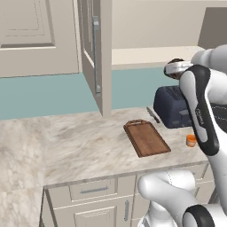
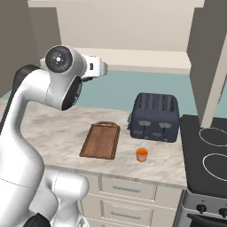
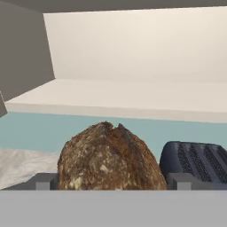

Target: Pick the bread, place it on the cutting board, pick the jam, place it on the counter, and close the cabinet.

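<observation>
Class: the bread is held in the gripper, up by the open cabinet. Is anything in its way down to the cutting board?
Nothing visible. The bread sits between the fingers, above the toaster. The cutting board lies bare on the counter, beside the toaster; the jam stands off it, nearer the counter's front edge.

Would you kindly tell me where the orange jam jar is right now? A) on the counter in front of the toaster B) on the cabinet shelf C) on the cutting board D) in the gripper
A: the jam jar stands on the counter just in front of the toaster, apart from the cutting board.
</observation>
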Tool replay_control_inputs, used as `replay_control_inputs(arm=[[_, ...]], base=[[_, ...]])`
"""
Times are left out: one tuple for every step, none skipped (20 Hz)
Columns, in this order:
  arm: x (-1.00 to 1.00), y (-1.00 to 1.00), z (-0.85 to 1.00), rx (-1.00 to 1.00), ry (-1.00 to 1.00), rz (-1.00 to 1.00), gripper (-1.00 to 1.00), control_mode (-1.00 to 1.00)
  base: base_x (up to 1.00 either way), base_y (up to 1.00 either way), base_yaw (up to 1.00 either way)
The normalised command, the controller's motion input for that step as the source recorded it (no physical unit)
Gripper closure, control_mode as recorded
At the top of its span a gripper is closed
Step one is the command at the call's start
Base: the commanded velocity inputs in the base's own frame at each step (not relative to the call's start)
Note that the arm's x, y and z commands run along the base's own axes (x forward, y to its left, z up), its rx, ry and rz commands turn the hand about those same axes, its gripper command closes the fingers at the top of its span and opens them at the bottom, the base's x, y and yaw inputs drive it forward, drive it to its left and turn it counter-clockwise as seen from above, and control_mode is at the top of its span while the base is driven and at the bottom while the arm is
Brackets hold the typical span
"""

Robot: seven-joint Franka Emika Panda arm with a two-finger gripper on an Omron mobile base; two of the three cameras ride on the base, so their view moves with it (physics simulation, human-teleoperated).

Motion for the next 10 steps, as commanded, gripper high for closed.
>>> replay_control_inputs(arm=[[-0.53, -0.08, 0.00, 0.00, 0.11, 0.00, 1.00, -1.00], [-0.49, -0.11, 0.00, 0.00, 0.09, 0.00, 1.00, -1.00], [-0.47, -0.10, 0.00, 0.00, 0.10, 0.00, 1.00, -1.00], [-0.49, -0.10, 0.00, 0.00, 0.12, 0.00, 1.00, -1.00], [-0.47, -0.12, 0.00, 0.00, 0.12, 0.00, 1.00, -1.00], [-0.44, -0.11, 0.00, 0.00, 0.12, 0.00, 1.00, -1.00], [-0.33, -0.09, -0.06, 0.00, 0.10, 0.00, 1.00, -1.00], [-0.27, -0.11, -0.14, 0.00, 0.08, 0.00, 1.00, -1.00], [-0.24, -0.13, -0.14, 0.00, 0.08, 0.00, 1.00, -1.00], [-0.21, -0.11, -0.19, 0.00, 0.07, 0.00, 1.00, -1.00]], base=[[0.00, 0.00, 0.00], [0.00, 0.00, 0.00], [0.00, 0.00, 0.00], [0.00, 0.00, 0.00], [0.00, 0.00, 0.00], [0.00, 0.00, 0.00], [0.00, 0.00, 0.00], [0.00, 0.00, 0.00], [0.00, 0.00, 0.00], [0.00, 0.00, 0.00]])
